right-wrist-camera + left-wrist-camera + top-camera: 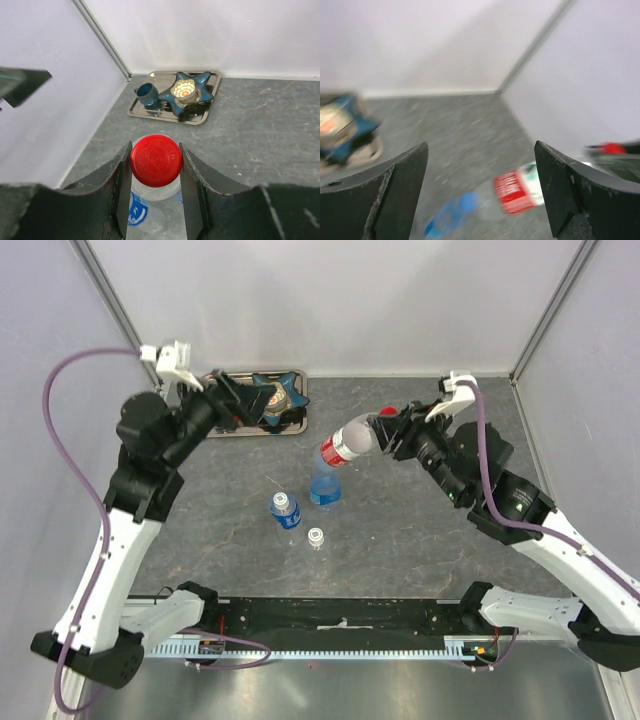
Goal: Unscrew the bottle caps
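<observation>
From above, the right claw [388, 430] gripped the top of the tilted red-labelled bottle [343, 445], its body slanting away beyond the tips; the left claw [222, 390] stood well apart. Left wrist: jaws spread, empty, bottle ahead. Right wrist: the claw pinched the red cap [156, 160]. Unbraced, the bottle would likely turn with the cap.

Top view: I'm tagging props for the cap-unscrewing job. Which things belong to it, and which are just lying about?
Job: red-labelled bottle, its red cap in the right gripper, blue-tinted bottle, blue-labelled bottle, tiny bottle.
Lying about: tray, blue mug, star dish.
</observation>
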{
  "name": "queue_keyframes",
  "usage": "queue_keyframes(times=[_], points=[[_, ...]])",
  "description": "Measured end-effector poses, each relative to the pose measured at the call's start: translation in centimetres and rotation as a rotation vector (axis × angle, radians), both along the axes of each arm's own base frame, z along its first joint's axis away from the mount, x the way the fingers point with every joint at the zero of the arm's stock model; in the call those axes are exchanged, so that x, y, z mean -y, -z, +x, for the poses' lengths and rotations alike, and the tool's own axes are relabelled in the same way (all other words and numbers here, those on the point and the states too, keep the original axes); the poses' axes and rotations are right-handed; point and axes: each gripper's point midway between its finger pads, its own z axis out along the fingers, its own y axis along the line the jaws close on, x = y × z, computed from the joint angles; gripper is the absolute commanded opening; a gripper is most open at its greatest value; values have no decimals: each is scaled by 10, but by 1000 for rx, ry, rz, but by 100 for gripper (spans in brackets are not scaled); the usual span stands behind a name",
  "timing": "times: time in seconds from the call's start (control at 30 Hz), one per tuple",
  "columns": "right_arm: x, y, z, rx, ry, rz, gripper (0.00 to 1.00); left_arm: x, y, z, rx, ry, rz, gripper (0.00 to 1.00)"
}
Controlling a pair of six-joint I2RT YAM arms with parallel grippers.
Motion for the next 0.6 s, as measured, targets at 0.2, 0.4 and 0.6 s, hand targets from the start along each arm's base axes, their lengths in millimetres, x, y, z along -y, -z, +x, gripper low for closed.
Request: queue_keyframes(times=[0.2,0.4,0.6], points=[[1,-4,33,-51,-82,132,0,75,-85,-14,200,503,-139,100],[-6,-32,35,-42,-280,305,0,103,-50,-42,111,843,-152,100],[-29,-58,20,-4,-521,406,0,102,-30,-63,76,900,-105,100]])
